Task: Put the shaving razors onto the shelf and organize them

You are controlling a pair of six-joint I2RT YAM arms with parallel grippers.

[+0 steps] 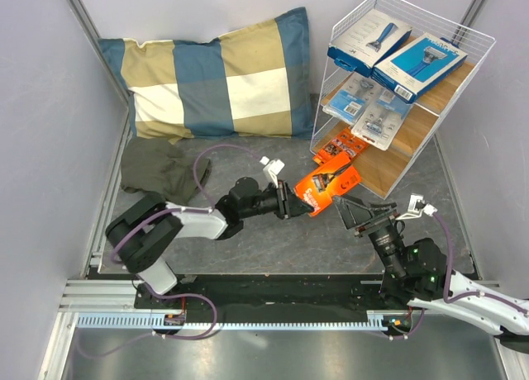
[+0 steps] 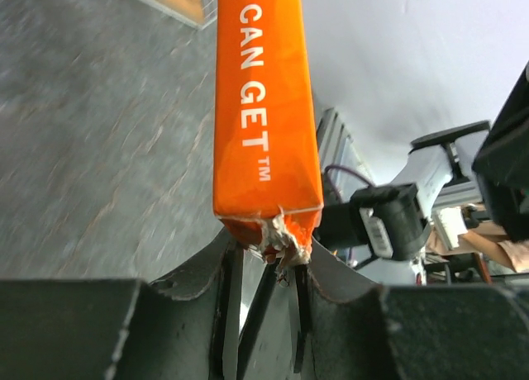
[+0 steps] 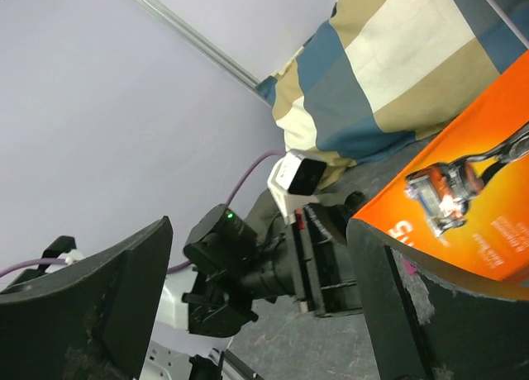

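Shaving razors are mostly on the shelf (image 1: 463,33), a tilted white wire rack with light-brown wooden boards at the far right. The blue boxes (image 1: 419,64) lie on the top board and the clear blister packs (image 1: 351,97) on the middle one. A second orange card (image 1: 337,144) lies at the low front edge, partly hidden by the wire and by the held pack. That held orange razor card (image 1: 328,184) hangs above the table's middle, just in front of the shelf. The left gripper (image 1: 293,205) pinches its torn, white-frayed cardboard edge. In the left wrist view the card (image 2: 264,107) shows only its narrow glossy side, its lettering cut off at the top, and the ground beside it is blurred. The right gripper (image 1: 355,211) stands spread wide just beside the card's near corner; whether its dark padded finger (image 3: 413,314) touches the card cannot be told. The right arm is cut off at the frame's corner. The table (image 1: 273,239) is covered in mottled grey matting between pale lilac walls. A soft blue-and-tan checked pillow (image 1: 219,78) and a crumpled olive cloth (image 1: 157,167) lie far left.
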